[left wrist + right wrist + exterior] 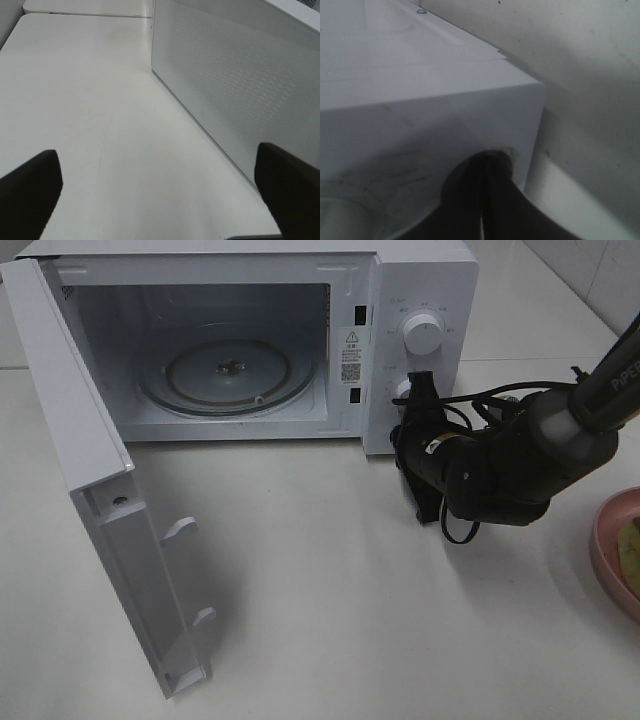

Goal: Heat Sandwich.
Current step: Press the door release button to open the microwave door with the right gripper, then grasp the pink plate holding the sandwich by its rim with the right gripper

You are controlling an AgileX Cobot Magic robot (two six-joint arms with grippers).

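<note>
The right gripper [487, 169] had its two black fingers [465, 200] drawn almost together, w/ only a thin slit btwn them, and we saw nothing gripped there. The tips were right up against the front control panel of the boxy white microwave [445, 290]. They were low on the panel, just by the lower white knob [402, 390] and below the bigger round upper knob [421, 335]. In the exterior cam the arm stretched in from the right, a black cable [462, 530] looping beside its wrist.

The left gripper [159, 190] stood wide open, holding nothing. We saw only its two dark fingertips [30, 195], well apart, over the plain white table [90, 125], w/ the microwave's perforated side wall [240, 85] next to it.

The microwave's white door [90, 490] hung fully open to the left, and the round glass turntable [225, 375] showed inside the cavity.

The sandwich [633, 545] was a yellow-green sliver at the far right, mostly cut off by the frame edge. It sat on the round pink plate [603, 540] on the table, outside the microwave and well apart from it.
</note>
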